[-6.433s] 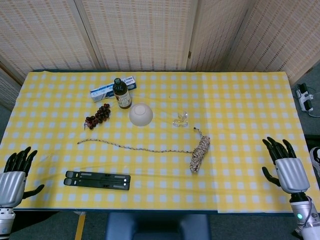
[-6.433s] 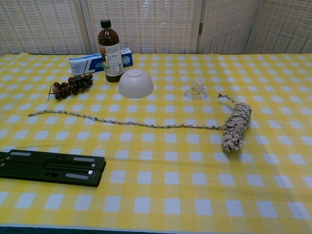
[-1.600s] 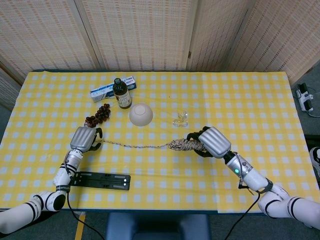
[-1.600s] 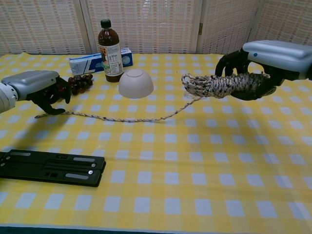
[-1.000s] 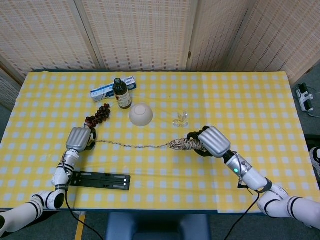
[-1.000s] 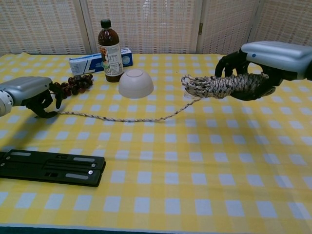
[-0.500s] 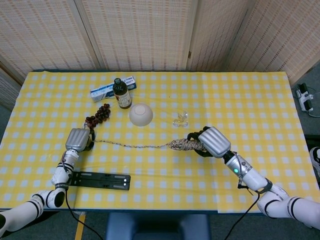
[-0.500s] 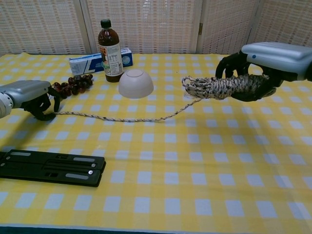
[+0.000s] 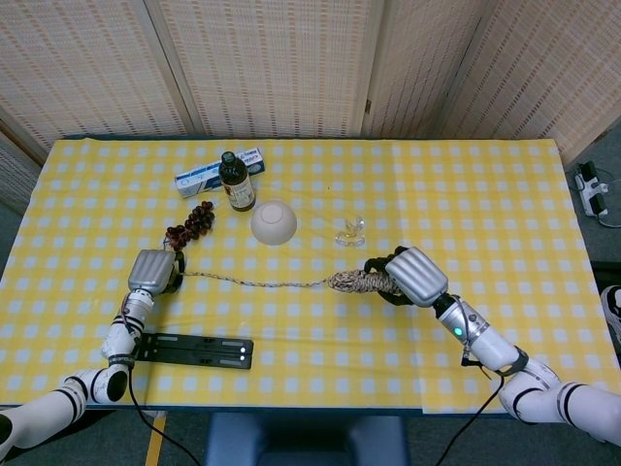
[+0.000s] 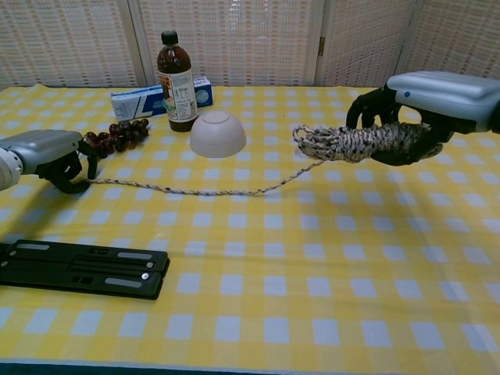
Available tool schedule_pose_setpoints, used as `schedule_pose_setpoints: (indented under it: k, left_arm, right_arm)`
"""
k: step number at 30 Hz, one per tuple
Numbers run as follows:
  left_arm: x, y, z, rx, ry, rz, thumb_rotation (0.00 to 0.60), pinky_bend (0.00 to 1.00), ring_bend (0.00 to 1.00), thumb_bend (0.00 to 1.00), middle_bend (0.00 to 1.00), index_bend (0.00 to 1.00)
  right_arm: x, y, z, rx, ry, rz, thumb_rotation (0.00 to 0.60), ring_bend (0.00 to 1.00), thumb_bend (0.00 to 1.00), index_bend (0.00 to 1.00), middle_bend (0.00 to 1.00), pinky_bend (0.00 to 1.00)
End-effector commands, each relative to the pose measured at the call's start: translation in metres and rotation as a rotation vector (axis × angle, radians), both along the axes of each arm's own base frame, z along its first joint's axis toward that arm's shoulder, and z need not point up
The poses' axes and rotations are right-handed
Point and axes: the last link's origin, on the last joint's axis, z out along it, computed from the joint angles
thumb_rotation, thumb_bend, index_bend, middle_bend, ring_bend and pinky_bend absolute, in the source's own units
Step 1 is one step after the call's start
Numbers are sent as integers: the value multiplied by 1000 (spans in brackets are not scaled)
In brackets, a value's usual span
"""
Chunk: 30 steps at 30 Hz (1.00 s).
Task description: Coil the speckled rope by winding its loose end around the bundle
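The speckled rope's bundle (image 10: 351,143) (image 9: 354,282) is lifted off the table, lying sideways in my right hand (image 10: 426,109) (image 9: 412,277), which grips it from above. Its loose strand (image 10: 195,190) (image 9: 252,282) runs left across the yellow checked cloth. My left hand (image 10: 47,160) (image 9: 150,270) sits at the strand's far end with its fingers curled down around it; the rope tip itself is hidden under the fingers.
A bunch of dark grapes (image 10: 117,134), a brown bottle (image 10: 176,74), a blue-white box (image 10: 141,100), an upturned white bowl (image 10: 217,134) and a small clear glass piece (image 9: 350,231) stand behind the rope. A black folded stand (image 10: 82,269) lies near the front left.
Both hands came in from the table's front corners; the right one lifted the bundle, the left one moved to the strand's end. Over the last second almost nothing has moved.
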Motion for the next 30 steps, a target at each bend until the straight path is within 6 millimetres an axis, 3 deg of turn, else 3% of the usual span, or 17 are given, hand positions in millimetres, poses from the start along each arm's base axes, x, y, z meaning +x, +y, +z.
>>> schedule_pose_setpoints:
  k: [1, 10, 17, 22, 30]
  left_arm:
    - [0, 0, -1, 0, -5, 2, 600, 759, 806, 435, 893, 561]
    - [-1, -3, -2, 4, -21, 4, 600, 765, 813, 484, 899, 620]
    - [5, -8, 10, 18, -88, -20, 600, 765, 814, 496, 900, 625]
    - [39, -20, 52, 45, -227, -128, 600, 765, 814, 495, 900, 627]
    - [97, -33, 92, 26, -368, -243, 600, 766, 814, 495, 900, 627]
  right_arm:
    - [-1, 0, 0, 0, 0, -2, 600, 661, 471, 794, 603, 473]
    - [-3, -1, 0, 1, -8, -9, 600, 660, 471, 794, 603, 473]
    - [-1, 0, 1, 5, -65, -23, 600, 664, 471, 806, 613, 473]
    - [15, 9, -3, 84, -216, -23, 600, 681, 471, 829, 638, 486]
    - [37, 22, -19, 181, -322, -4, 600, 728, 471, 868, 671, 575]
